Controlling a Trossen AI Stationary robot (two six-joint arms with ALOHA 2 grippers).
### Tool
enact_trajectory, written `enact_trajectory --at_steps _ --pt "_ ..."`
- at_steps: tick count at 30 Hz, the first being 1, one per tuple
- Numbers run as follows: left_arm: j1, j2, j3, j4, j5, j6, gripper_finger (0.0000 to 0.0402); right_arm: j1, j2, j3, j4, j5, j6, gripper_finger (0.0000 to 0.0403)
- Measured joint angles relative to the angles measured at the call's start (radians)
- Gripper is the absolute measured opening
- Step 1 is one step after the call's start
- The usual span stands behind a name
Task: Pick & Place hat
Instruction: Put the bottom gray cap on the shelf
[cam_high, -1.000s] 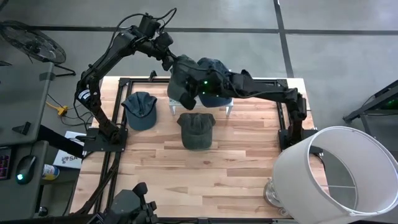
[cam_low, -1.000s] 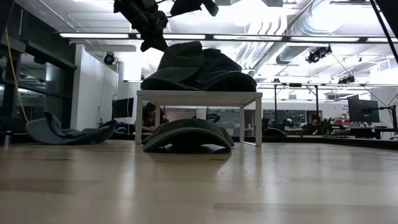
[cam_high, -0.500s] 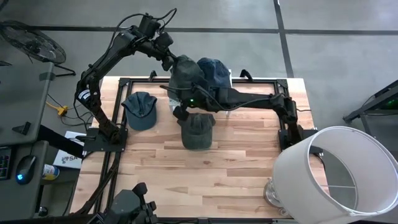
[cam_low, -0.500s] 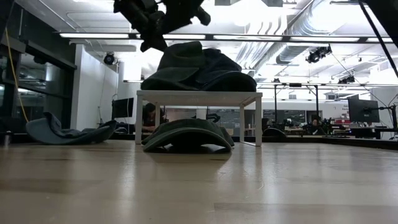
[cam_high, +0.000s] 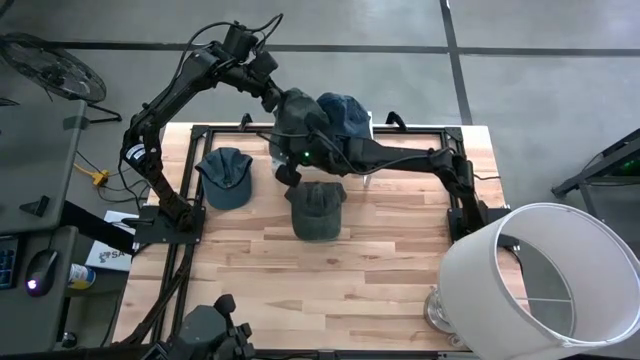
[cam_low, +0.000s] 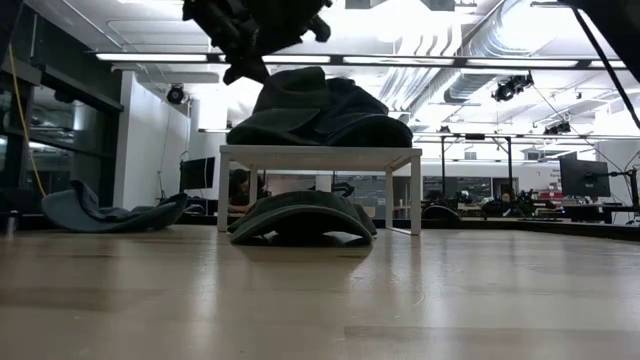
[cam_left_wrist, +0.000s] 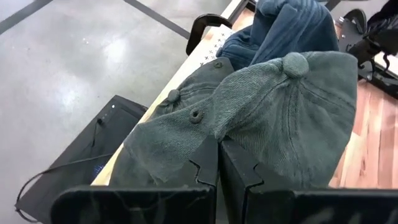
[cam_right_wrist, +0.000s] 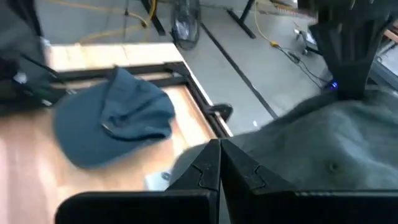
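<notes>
Hat (cam_left_wrist: 249, 118) pinched by left hand (cam_left_wrist: 217, 163) on stand (cam_low: 318, 156).

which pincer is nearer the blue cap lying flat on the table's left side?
Right. The right pincer hangs over the stand, just right of the blue cap; the left pincer is farther back, on the stacked caps.

Wooden table (cam_high: 380, 260) — on it a blue cap (cam_high: 224, 177), a green cap (cam_high: 317, 209), a small white stand (cam_low: 318, 155).
</notes>
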Motion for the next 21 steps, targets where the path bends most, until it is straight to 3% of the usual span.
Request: enact_trajectory --at_steps 12,21 --pt "0.0 0.0 0.0 0.009 -0.003 -0.016 0.0 -0.096 0.013 -0.002 0.033 -0.012 0.01 0.0" --pt "0.0 0.0 0.0 0.01 0.001 -0.04 0.0 -0.159 0.015 -0.002 -0.042 -0.065 0.08 0.0"
